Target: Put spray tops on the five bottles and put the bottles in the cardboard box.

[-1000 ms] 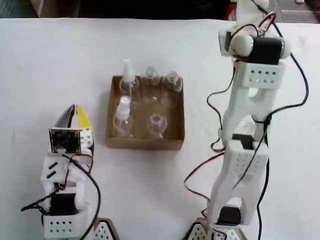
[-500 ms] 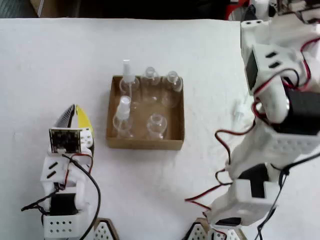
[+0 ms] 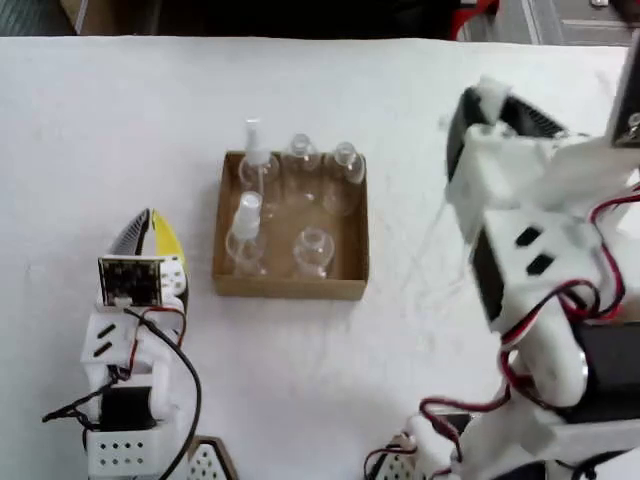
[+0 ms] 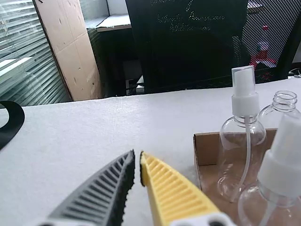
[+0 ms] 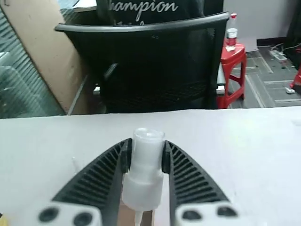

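R gripper (image 5: 146,148) pinches spray top (image 5: 143,176) upright, w/ uncapped bottles (image 3: 313,250) in box (image 3: 290,287) well to its left; L gripper (image 4: 136,172), jaws pressed together, sits nearer.

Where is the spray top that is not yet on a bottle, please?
The spray top is clamped in the right gripper; in the high view, that is to the right of the cardboard box.

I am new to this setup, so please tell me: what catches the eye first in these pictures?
The right hand, right of the box, grips a white spray top. In the box stand five clear bottles: the two on its left side have tops, and three are open.
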